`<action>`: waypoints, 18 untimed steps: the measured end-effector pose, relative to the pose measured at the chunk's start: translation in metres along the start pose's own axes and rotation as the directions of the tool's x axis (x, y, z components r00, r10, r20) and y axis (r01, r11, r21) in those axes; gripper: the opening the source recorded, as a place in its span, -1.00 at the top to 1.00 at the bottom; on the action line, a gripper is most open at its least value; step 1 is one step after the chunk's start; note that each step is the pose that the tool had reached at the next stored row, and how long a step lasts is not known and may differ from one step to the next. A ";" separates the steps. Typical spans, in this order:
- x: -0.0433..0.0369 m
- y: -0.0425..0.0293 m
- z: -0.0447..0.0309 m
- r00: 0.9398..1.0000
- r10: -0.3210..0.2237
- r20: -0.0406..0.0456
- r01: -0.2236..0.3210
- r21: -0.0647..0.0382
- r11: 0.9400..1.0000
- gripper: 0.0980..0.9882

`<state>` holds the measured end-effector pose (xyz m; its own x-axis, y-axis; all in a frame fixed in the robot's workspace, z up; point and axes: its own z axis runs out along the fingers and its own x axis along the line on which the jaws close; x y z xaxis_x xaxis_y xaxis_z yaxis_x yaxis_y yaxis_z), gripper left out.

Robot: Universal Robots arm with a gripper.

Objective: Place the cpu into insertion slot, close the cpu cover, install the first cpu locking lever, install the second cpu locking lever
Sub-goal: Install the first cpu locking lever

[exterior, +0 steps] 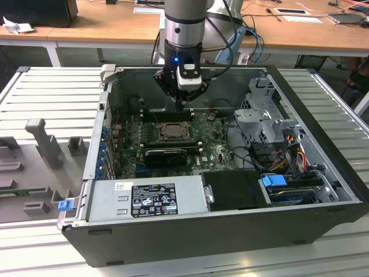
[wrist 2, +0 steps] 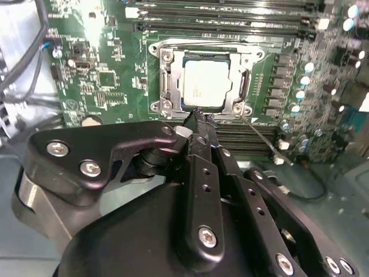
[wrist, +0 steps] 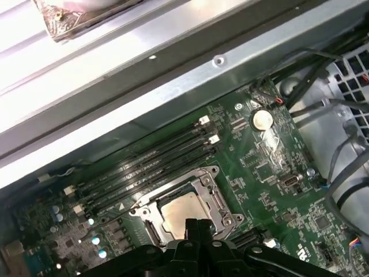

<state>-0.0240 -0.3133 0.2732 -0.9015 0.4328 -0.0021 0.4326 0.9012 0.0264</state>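
Plainly the cpu (wrist 2: 204,86) lies flat, face up, in the insertion slot (wrist 2: 159,106), the clenched claw (wrist 2: 199,119) by its rim.

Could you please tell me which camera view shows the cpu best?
The second wrist view: the cpu shows nearly its whole pale face, almost head-on. In the first wrist view the tool covers part of the cpu; the exterior view shows the cpu from afar.
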 end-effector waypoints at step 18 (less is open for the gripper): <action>0.0000 -0.0001 0.0033 0.947 -0.322 -0.009 0.322 -0.007 0.947 0.98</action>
<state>-0.0240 -0.3133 0.2700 -0.9928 0.1194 -0.0013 0.1193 0.9924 0.0313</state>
